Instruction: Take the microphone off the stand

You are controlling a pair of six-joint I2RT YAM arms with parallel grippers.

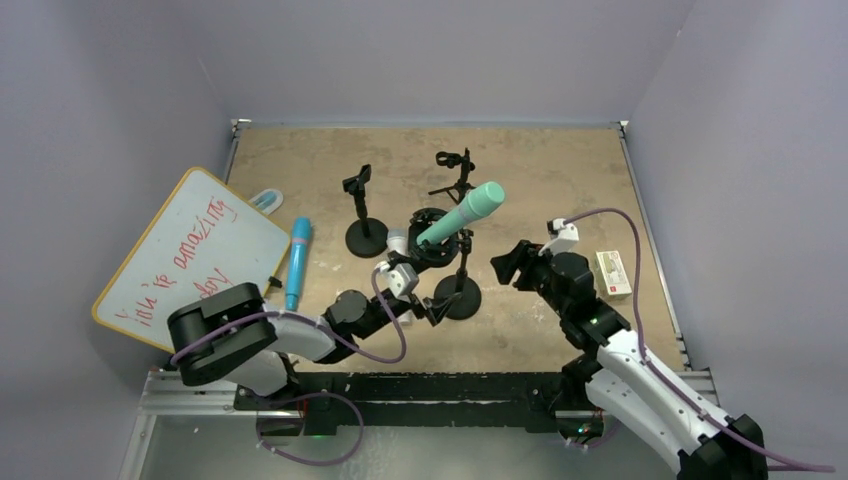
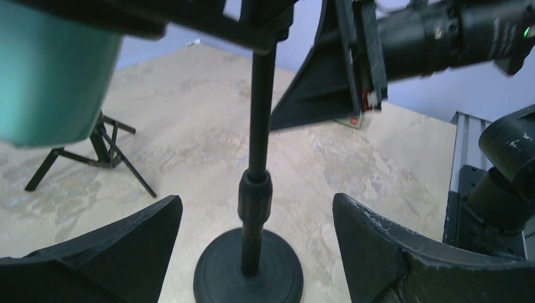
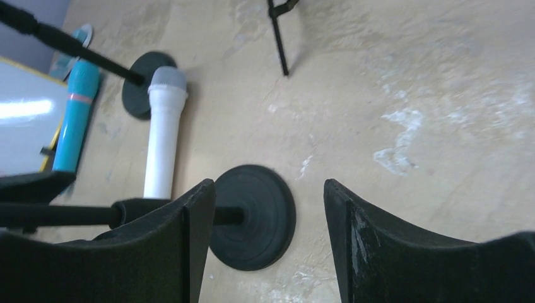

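Observation:
A teal microphone (image 1: 460, 214) rests tilted in the clip of a black stand with a thin pole (image 1: 463, 262) and a round base (image 1: 457, 297). My left gripper (image 1: 432, 308) is open just left of the base. In the left wrist view its jaws (image 2: 255, 221) stand wide on either side of the pole (image 2: 258, 126) without touching it, above the base (image 2: 248, 271); the microphone (image 2: 50, 76) fills the top left. My right gripper (image 1: 510, 265) is open and empty to the right of the stand. In the right wrist view (image 3: 268, 196) the base (image 3: 255, 214) lies between its jaws.
A second round-base stand (image 1: 365, 235) and a tripod stand (image 1: 455, 175) are behind, and a black ring mount (image 1: 432, 235) is up on the teal microphone's stand. A white microphone (image 3: 164, 139) and a blue microphone (image 1: 298, 262) lie on the table. A whiteboard (image 1: 190, 255) is at left, a small box (image 1: 612, 272) at right.

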